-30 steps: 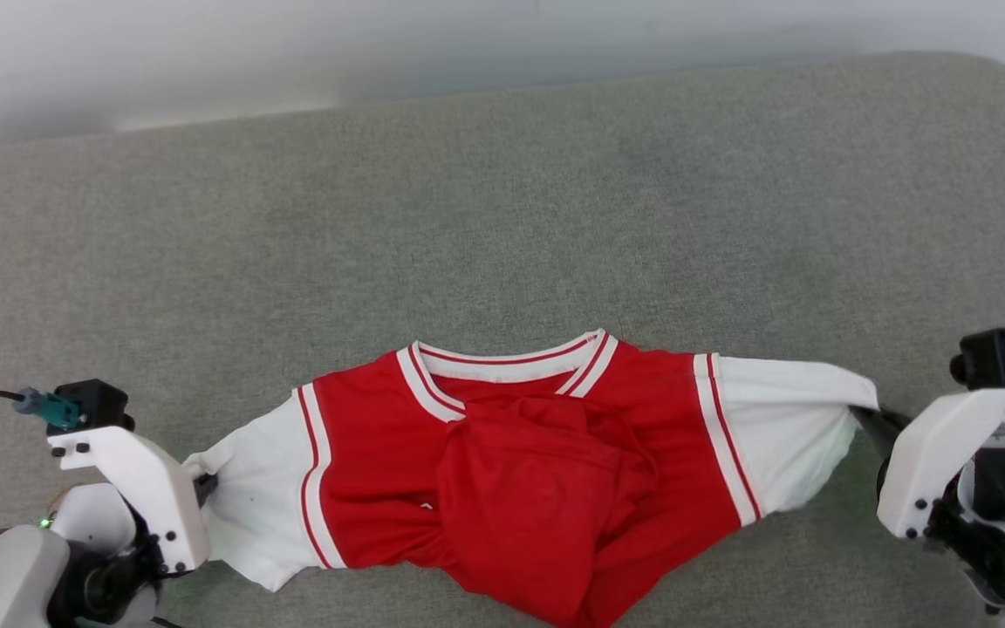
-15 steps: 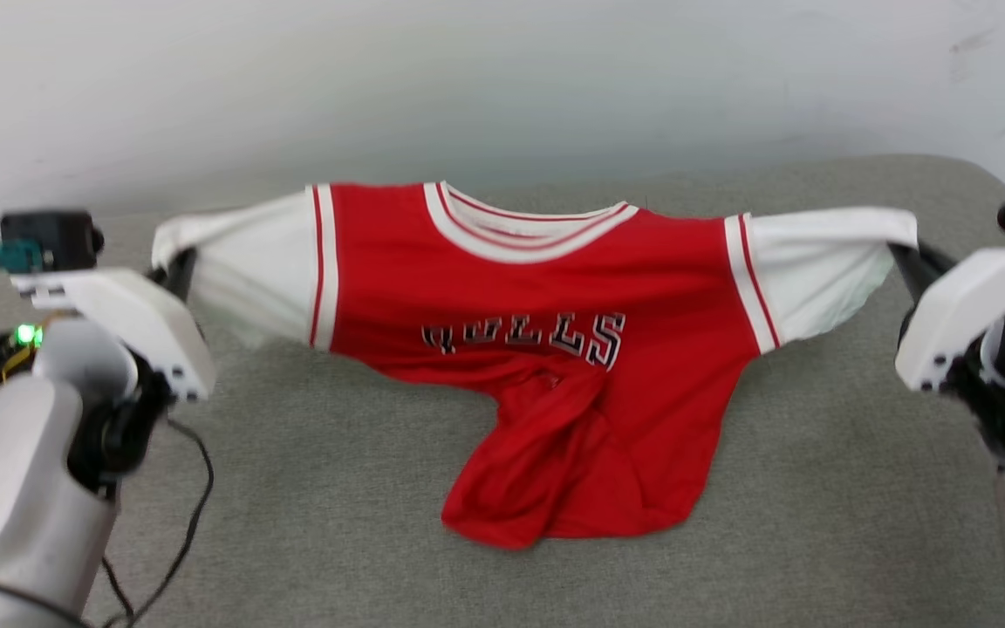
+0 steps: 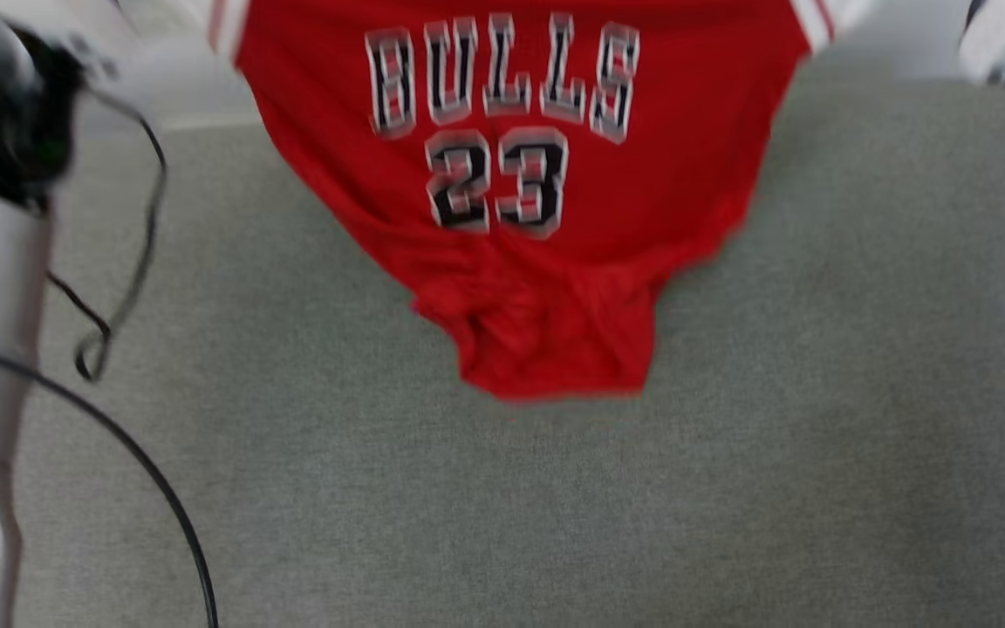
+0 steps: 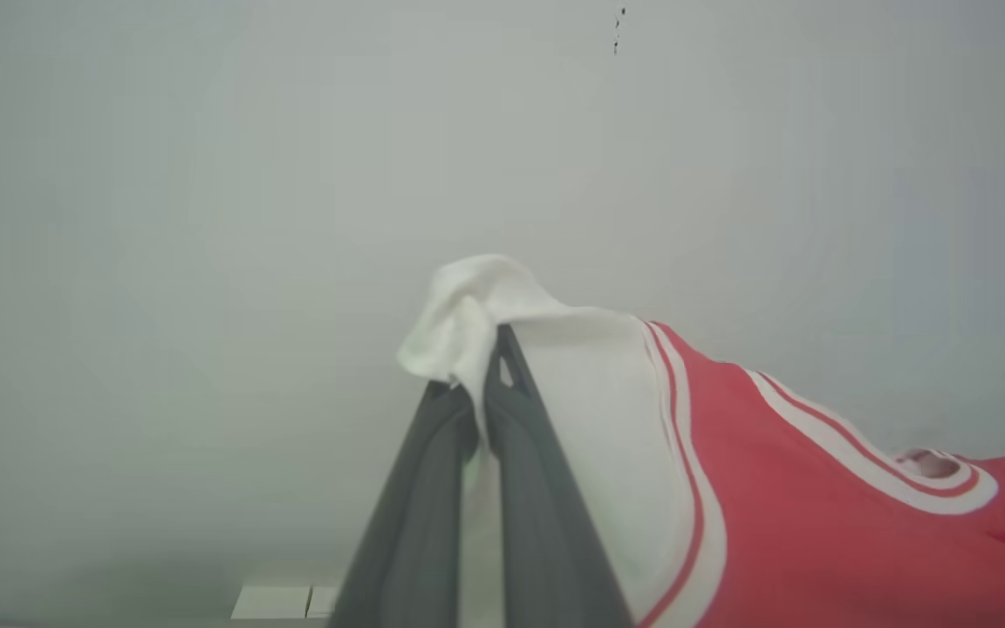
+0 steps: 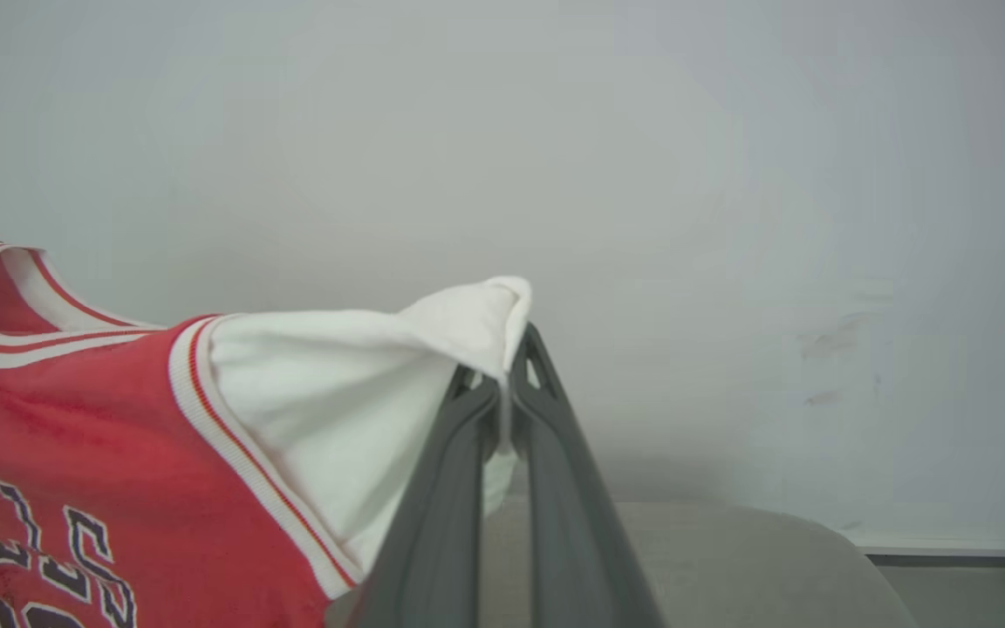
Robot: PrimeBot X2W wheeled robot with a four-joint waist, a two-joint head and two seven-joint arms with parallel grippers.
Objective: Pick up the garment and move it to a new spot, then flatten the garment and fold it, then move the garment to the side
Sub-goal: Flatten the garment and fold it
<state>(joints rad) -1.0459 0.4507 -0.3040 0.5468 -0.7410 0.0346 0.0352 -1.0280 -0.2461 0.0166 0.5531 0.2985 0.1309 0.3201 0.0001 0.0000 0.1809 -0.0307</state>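
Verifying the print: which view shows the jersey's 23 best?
Head view: the whole 23 on the garment faces it, though blurred. Right wrist view crops the digits; left wrist view gives sleeve and collar.

The hanging garment [image 3: 686, 131] blocks the middle, a black cable [image 3: 162, 493] loops left, and the bare grey cushion [image 3: 729, 453] below gives passage.

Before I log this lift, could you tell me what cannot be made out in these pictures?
Head view: the garment is motion-blurred; its collar and most of the sleeves are cut off by the top edge.
Head view: whether the bunched hem touches the grey cushion cannot be told from above.
Left wrist view: the left hand covers the pinched sleeve edge.
Right wrist view: the right hand does likewise.
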